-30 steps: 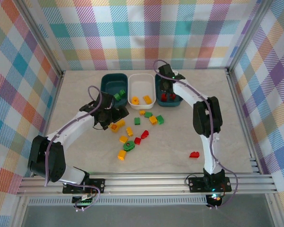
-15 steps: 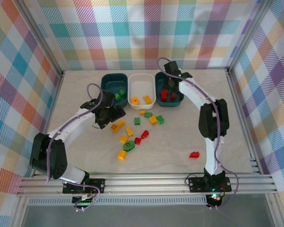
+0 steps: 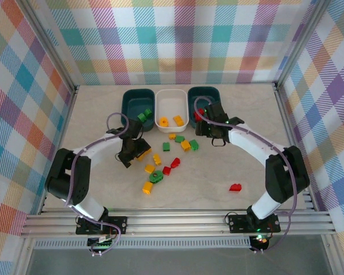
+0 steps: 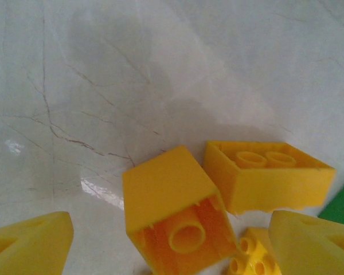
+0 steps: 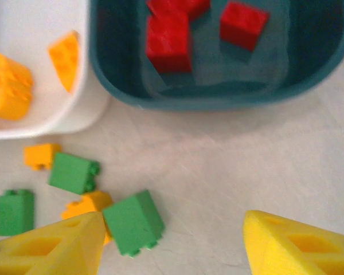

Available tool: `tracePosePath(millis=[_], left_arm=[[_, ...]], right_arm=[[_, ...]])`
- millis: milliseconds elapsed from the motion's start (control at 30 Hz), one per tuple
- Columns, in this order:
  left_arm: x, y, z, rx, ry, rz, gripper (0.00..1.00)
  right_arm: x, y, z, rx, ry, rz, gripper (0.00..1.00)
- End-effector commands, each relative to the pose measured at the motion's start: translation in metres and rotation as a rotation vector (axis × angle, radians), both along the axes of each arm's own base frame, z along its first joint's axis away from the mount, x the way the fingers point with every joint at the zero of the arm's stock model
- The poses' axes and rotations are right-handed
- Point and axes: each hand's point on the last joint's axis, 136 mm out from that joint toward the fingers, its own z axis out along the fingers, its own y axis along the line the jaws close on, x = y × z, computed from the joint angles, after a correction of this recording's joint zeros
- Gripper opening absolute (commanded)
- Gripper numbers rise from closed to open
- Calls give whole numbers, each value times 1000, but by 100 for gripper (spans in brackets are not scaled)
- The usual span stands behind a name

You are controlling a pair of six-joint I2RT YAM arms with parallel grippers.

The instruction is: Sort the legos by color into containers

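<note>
Jaws on left gripper wide, empty, straddling tipped yellow plastic brick on table; centre, pinch flat sides, then white plastic tub. Right gripper open, empty, by teal plastic tub.

**Shiny plastic on a polished, stone-look top**

The table top looks like pale marble: smooth and polished, with thin dark veins and a bright patch of glare. The yellow legos and red legos are hard moulded plastic, smooth with a soft sheen. The teal tub and the white tub are smooth plastic with a dull shine at the rims. The left gripper and right gripper have yellow plastic fingers that look matt and faintly grainy. The near rails are grey brushed metal. The checked walls look matt, cloth or print I cannot tell.
</note>
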Motion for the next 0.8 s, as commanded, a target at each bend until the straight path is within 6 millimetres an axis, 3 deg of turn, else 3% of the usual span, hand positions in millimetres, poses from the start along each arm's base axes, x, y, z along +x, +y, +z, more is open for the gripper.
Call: tracePosePath(millis=[0,367,767], left_arm=[[5,1,-2,-18,-18,98,85],[4,0,-12,-15,9,135,57],[-7,5,3,28,0,106,45]], right_arm=[[-3,1,6,43,-33,4,64],[-9,2,1,85,-55,8,61],[-11,2,1,102,-78,1,60]])
